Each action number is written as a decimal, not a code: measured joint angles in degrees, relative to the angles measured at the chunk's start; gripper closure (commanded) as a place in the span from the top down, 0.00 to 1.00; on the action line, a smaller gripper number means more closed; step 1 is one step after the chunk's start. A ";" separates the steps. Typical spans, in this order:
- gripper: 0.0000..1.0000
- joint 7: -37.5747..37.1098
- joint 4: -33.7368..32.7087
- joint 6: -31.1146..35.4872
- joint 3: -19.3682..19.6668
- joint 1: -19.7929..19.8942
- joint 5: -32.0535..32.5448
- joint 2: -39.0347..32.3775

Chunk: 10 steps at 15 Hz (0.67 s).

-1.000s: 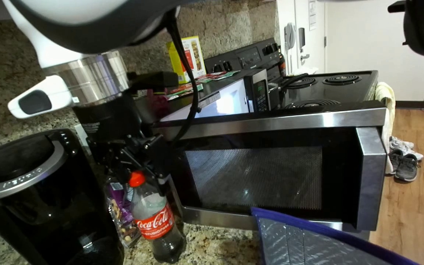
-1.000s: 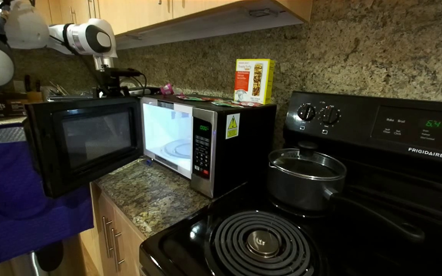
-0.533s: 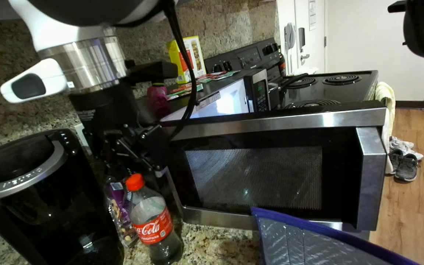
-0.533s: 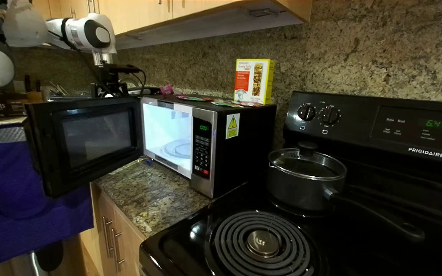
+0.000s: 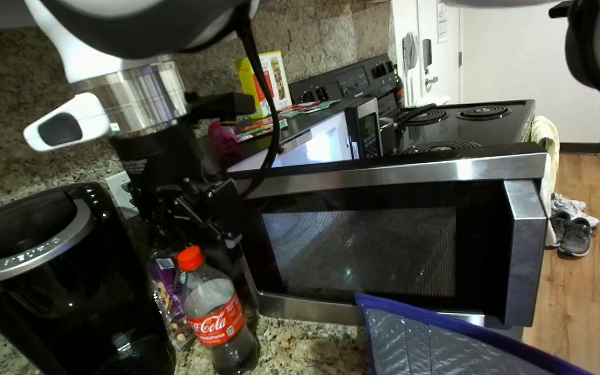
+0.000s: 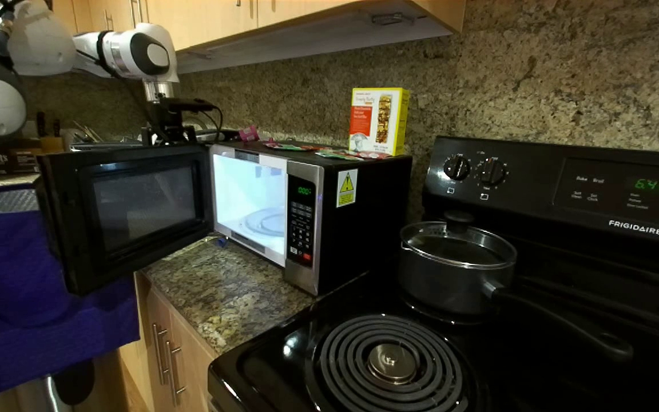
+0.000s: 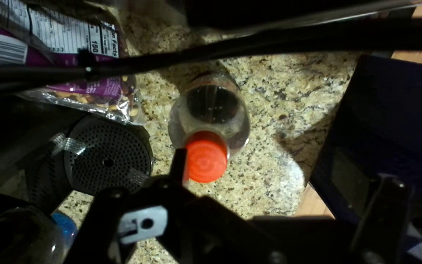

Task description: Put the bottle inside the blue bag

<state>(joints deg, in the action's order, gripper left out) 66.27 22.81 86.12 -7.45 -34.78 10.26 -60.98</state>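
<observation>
Lowered slightly in both exterior views since half a second earlier: black two-fingered pincer (image 7: 269, 170), spread wide and holding nothing. Below it, the clear plastic Coca-Cola bottle with red cap (image 5: 217, 310) (the cap just beside one finger) stands on the speckled granite counter (image 5: 305, 349). Approach appears nearly done; grasping, lifting and placing inside the dark blue-purple fabric bag (image 6: 9, 252) remain.
</observation>
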 measured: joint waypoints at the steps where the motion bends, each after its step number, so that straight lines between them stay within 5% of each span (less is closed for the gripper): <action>1: 1.00 0.44 -0.10 0.12 0.03 0.10 0.00 -0.37; 2: 0.75 0.95 -0.29 0.41 0.04 0.17 0.00 -0.67; 4: 0.67 1.97 -0.71 0.66 0.04 0.18 -0.02 -0.98; 5: 0.91 2.48 -1.03 0.74 0.04 0.18 -0.02 -1.11; 10: 1.00 2.95 -1.14 3.29 -0.10 0.28 -0.20 -1.45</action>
<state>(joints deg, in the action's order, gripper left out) 69.22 21.66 89.41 -7.55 -34.50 10.06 -62.43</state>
